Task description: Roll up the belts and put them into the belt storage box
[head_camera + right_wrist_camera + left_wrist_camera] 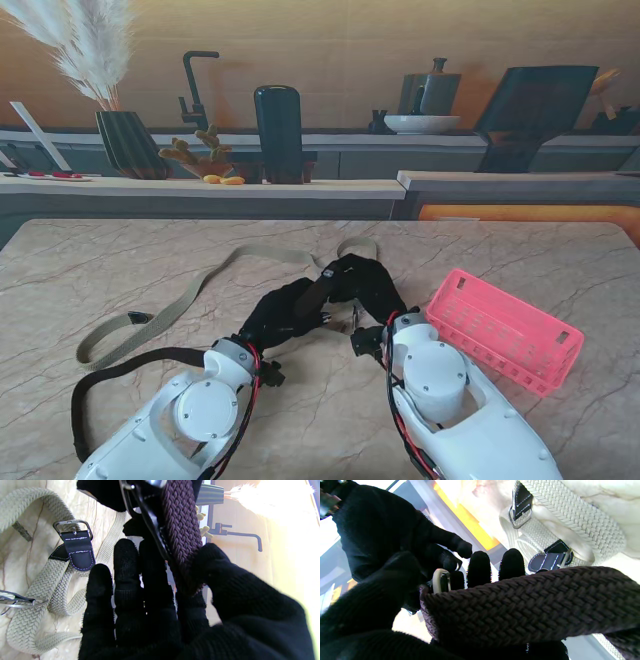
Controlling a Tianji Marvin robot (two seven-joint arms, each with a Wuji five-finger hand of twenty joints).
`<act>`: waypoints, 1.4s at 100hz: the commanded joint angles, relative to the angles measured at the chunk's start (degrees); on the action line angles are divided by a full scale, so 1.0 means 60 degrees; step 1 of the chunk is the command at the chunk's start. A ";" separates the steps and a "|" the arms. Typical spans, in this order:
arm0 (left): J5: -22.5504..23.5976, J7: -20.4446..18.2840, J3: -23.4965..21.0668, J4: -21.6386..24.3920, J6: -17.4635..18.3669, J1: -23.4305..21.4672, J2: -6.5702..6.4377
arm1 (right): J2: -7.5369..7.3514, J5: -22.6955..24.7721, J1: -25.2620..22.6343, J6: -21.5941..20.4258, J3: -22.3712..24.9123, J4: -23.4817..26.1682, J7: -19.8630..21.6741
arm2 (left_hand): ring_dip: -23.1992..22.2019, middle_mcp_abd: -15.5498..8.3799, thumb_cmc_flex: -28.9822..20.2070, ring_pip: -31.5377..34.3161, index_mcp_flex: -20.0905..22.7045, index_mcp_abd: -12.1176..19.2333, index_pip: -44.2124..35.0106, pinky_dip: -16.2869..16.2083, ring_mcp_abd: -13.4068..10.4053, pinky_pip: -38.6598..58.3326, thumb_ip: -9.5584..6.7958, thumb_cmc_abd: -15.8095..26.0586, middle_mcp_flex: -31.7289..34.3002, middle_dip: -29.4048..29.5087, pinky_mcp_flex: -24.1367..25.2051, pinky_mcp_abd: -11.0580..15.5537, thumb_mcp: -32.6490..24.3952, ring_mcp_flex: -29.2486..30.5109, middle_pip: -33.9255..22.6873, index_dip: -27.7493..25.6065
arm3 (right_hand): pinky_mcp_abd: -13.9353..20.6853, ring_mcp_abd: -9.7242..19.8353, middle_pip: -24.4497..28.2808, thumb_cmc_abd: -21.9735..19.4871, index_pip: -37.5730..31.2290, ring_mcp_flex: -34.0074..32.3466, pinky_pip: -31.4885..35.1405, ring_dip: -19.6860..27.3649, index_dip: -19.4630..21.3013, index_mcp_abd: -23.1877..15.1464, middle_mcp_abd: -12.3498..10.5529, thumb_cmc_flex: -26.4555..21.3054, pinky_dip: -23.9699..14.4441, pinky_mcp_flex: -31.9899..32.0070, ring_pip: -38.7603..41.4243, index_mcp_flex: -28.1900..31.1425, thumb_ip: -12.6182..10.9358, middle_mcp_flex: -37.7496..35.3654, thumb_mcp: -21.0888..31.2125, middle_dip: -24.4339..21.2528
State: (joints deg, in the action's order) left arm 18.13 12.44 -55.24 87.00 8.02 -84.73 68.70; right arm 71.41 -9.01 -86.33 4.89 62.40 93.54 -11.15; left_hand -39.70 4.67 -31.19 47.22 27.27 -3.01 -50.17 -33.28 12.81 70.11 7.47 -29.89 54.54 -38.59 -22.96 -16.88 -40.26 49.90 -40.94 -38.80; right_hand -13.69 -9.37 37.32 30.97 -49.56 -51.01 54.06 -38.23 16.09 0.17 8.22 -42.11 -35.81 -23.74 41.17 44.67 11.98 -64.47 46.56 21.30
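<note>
A dark woven belt (pixel 110 375) trails from my hands toward the near left of the table. Its buckle end (pixel 182 530) is pinched between the thumb and fingers of my right hand (pixel 365 285). My left hand (pixel 280 315) is shut on the same belt (pixel 520 605), which lies across its palm just behind the fingertips (pixel 480 565). The two hands touch at the table's middle. A beige woven belt (pixel 190 295) lies loose on the table, running from the left to beyond my hands. Its dark leather buckle tab (pixel 75 545) rests flat. The pink belt storage box (pixel 505 325) sits right of my right hand.
The marble table (pixel 520 250) ends at a counter farther off that carries a dark vase (pixel 130 145), a tall black cylinder (pixel 278 130) and a faucet (pixel 195 90). The pink box's rim (pixel 460 300) is close beside my right wrist.
</note>
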 commanded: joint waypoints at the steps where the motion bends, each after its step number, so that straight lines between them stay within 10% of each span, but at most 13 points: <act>1: -0.0109 -0.0069 -0.0037 0.0058 0.0100 -0.0138 -0.0006 | 0.0079 -0.0063 0.0015 0.0036 0.0047 0.0028 -0.0058 | -0.0254 0.0187 0.0683 -0.0197 0.0280 -0.0077 0.0276 -0.0042 0.0192 -0.0095 -0.0137 0.0075 -0.0248 0.0180 0.0367 -0.0140 0.0604 -0.0239 0.0066 -0.0220 | 0.0326 0.0560 0.0170 -0.0698 -0.0833 -0.0039 0.0350 -0.0097 0.0276 -0.1256 -0.0070 -0.0622 -0.0064 0.0074 0.0265 0.0075 -0.0361 -0.0014 0.0191 -0.0135; 25: -0.0992 -0.0198 -0.0107 0.0202 -0.0040 -0.0267 0.0082 | 0.0124 -0.0207 0.0042 0.0093 0.0100 -0.0008 -0.0165 | -0.0209 0.0644 -0.0711 -0.0541 0.0737 -0.0232 0.0849 -0.0144 0.0661 -0.0452 -0.0468 0.2219 -0.0263 0.0324 0.0925 -0.0329 0.3836 -0.0647 0.0580 -0.0159 | 0.0326 0.0577 0.0174 -0.0723 -0.0847 -0.0015 0.0338 -0.0086 0.0313 -0.1342 -0.0104 -0.0620 -0.0061 0.0088 0.0255 0.0048 -0.0369 -0.0002 0.0150 -0.0144; 33: -0.1372 -0.0195 -0.0102 0.0251 -0.0197 -0.0309 0.0142 | 0.0140 -0.0322 0.0035 0.0114 0.0112 0.0001 -0.0183 | -0.0154 0.0912 -0.1764 -0.0705 0.0745 -0.0472 0.1217 -0.0153 0.0912 -0.0587 -0.0701 0.3539 -0.0396 0.0443 0.1242 -0.0392 0.6809 -0.0925 0.0845 -0.0032 | 0.0328 0.0585 0.0168 -0.0723 -0.0851 -0.0008 0.0334 -0.0083 0.0321 -0.1350 -0.0108 -0.0624 -0.0060 0.0093 0.0250 0.0035 -0.0372 0.0012 0.0142 -0.0149; 74: -0.2519 -0.0097 -0.0125 0.0532 -0.1296 -0.0450 0.0352 | 0.0187 0.0264 0.0026 -0.0502 -0.0054 -0.0154 -0.0638 | 0.0650 0.1551 -0.1750 -0.1825 -0.0252 -0.0999 0.3912 0.0019 0.1248 -0.1176 -0.0878 0.4041 -0.1648 0.1820 0.2070 -0.0528 0.6873 -0.2262 0.2675 0.1926 | 0.0365 0.0703 0.0204 -0.0853 -0.0879 0.0022 0.0302 -0.0072 0.0366 -0.1478 -0.0211 -0.0595 -0.0052 0.0090 0.0250 -0.0076 -0.0389 0.0076 0.0020 -0.0155; 118: -0.2848 -0.0039 -0.0083 0.0667 -0.1716 -0.0495 0.0428 | 0.0171 0.0851 0.0086 -0.1702 -0.0498 -0.0409 -0.0804 | 0.1556 0.0852 -0.3021 -0.3950 -0.2915 -0.0187 0.4185 0.0582 0.0103 -0.2817 -0.0934 0.4599 -0.5140 0.2888 0.3313 0.0163 0.6792 -0.4748 0.3844 0.2597 | 0.0459 0.1006 0.0254 -0.1119 -0.1016 0.0142 0.0208 0.0016 0.0421 -0.1862 -0.0529 -0.0591 0.0006 0.0129 0.0136 -0.0348 -0.0442 0.0210 -0.0374 -0.0228; 140: -0.2745 0.0155 -0.0025 0.0554 -0.1235 -0.0474 0.0461 | 0.0214 0.0212 0.0033 -0.1717 -0.0512 -0.0335 -0.0709 | 0.1625 0.0569 -0.3894 -0.3925 -0.3126 -0.0017 0.3670 0.0506 -0.0349 -0.2887 -0.1017 0.4395 -0.4921 0.2891 0.3057 0.0357 0.6430 -0.4308 0.3500 0.2600 | 0.0503 0.1079 0.0205 -0.1216 -0.1070 0.0220 0.0127 0.0087 0.0461 -0.2015 -0.0615 -0.0633 0.0029 0.0134 -0.0035 -0.0436 -0.0462 0.0258 -0.0501 -0.0239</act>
State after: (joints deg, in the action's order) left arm 1.83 13.11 -55.57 90.47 -1.24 -87.23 70.97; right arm 72.06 -6.90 -85.64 -5.72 59.44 90.64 -15.48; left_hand -30.71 10.80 -51.12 23.46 10.46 -5.73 -25.29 -30.37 13.75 53.23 3.48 -4.63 24.73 -21.76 -3.29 -16.89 -0.31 21.90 -18.56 -23.54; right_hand -12.95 -7.14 37.52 28.55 -51.09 -50.87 54.06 -38.23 17.48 -3.97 6.48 -42.12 -35.80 -23.28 41.22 41.86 11.95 -62.63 42.64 20.03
